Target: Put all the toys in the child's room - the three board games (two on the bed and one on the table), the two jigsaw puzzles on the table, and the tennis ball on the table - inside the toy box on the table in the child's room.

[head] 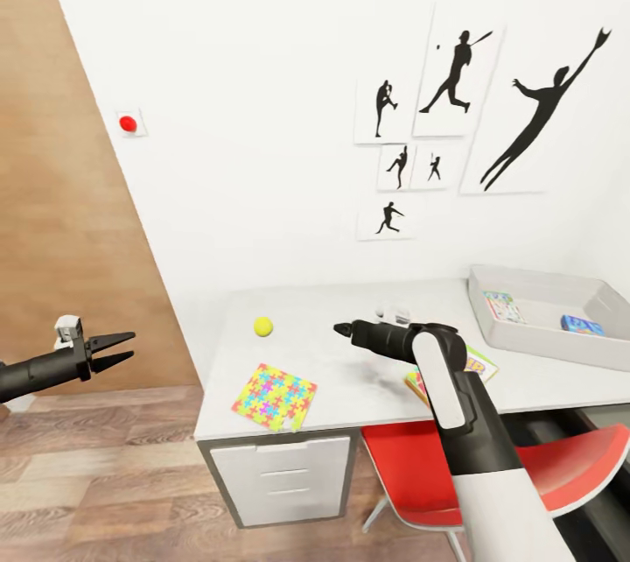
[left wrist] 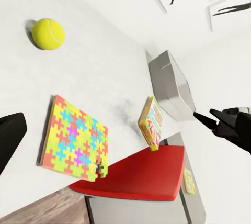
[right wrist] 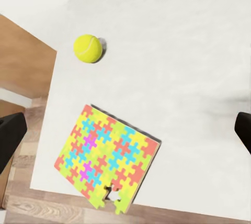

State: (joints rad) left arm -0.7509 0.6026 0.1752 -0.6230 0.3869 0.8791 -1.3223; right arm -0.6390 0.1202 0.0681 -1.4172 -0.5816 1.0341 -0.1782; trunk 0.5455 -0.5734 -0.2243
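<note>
The left gripper (head: 122,349) was held off the table's end, over the wooden floor (head: 96,474), its fingers spread and nothing between them; it was judged to be kept clear so that the right arm could work alone. At the near front corner of the table (head: 350,396) 1 puzzle (head: 274,396) lay flat, its corner jutting slightly past the edge, which would leave a lip to be taken from the side. The right gripper (head: 339,329) was held out over the middle of the tabletop, pointing toward the ball (head: 262,326); its fingers were seen at the 2 edges of the right wrist view, wide apart and empty, the puzzle (right wrist: 108,157) and ball (right wrist: 88,48) lying between them. Behind that arm a colourful flat thing (head: 477,365) was partly hidden; it could be told to be a game, not a puzzle. Farther right the box (head: 525,334) already held 2 printed games (head: 504,306), so about a third of the work was judged done.
</note>
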